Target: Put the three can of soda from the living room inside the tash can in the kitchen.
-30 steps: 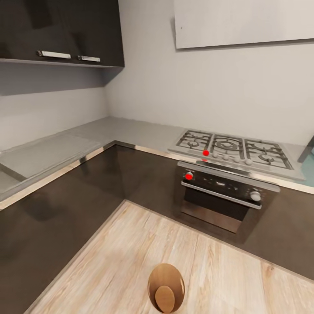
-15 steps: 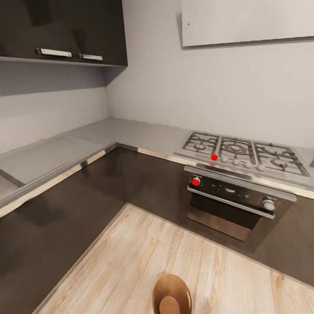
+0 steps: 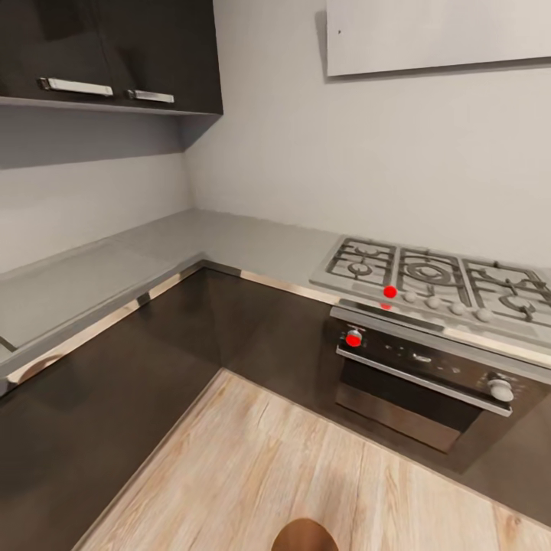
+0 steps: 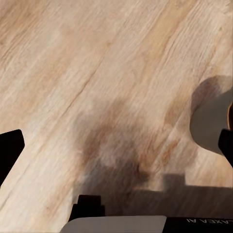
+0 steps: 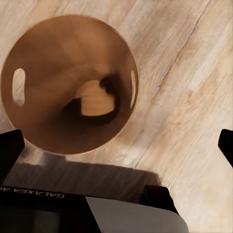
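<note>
Right wrist view: bin (image 5: 68, 82) standing on the pale floor (image 5: 194, 97), brown inside showing.
Both jaws are gaping wide, holding nothing. Head view is catching the bin's rim (image 3: 304, 534) at the bottom edge, before the oven (image 3: 428, 383) and dark cabinets (image 3: 115, 383).

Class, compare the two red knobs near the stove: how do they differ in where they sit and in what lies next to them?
The upper red knob sits on the cooktop's front edge, first in a row of grey knobs. The lower red knob sits on the oven's dark control panel, above the handle bar, with one pale knob at the far end. Both are round and bright red.
</note>
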Motion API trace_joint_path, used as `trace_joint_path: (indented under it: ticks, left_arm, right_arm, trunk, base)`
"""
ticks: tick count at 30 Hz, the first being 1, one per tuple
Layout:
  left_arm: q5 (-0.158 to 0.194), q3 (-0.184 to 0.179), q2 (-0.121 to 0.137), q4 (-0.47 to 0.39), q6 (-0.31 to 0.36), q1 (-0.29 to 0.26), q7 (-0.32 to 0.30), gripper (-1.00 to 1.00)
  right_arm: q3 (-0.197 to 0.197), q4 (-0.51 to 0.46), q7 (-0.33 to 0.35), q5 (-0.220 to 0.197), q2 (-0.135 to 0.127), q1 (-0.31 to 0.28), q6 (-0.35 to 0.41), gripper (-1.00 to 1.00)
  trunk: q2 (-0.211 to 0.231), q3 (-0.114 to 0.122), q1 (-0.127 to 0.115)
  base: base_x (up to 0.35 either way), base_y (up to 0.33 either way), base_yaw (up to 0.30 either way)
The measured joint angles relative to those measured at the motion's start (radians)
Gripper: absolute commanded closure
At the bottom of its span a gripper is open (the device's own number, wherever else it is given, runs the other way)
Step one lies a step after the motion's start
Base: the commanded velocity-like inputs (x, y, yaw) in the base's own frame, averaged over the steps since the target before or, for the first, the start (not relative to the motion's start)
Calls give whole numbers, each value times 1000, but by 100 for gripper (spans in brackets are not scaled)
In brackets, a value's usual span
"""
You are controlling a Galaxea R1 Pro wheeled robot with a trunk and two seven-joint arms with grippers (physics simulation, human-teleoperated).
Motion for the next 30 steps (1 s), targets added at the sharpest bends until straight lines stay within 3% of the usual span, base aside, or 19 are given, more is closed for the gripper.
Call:
trace_joint_path:
  ticks: [16, 30]
  left_arm:
    - [0, 0, 0, 0, 1, 0, 1, -100]
    - [0, 0, 0, 0, 0, 0, 1, -100]
  right_arm:
    - [1, 2, 1, 0, 0, 0, 0, -100]
    - [2, 2, 0, 1, 0, 0, 0, -100]
  trunk:
    - [0, 0, 0]
    - [0, 0, 0]
  base:
    - [54, 15, 0]
    - [-96, 185, 0]
